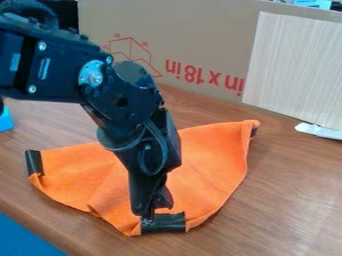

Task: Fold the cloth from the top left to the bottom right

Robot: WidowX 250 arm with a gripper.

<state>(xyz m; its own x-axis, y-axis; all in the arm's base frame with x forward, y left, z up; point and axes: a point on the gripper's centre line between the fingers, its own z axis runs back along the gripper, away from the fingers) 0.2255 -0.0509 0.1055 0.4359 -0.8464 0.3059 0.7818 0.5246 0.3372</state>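
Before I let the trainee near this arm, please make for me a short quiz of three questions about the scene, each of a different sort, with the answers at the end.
1. Where is the end effector?
A) At the cloth's left corner
B) By the black strip on the cloth's edge nearest the camera
C) At the cloth's far right corner

2. True or false: the cardboard with red print stands behind the cloth.

3. Fill the gap: the cloth lying on the wooden table is ______ in colour.

Key: 1 B; 2 true; 3 orange
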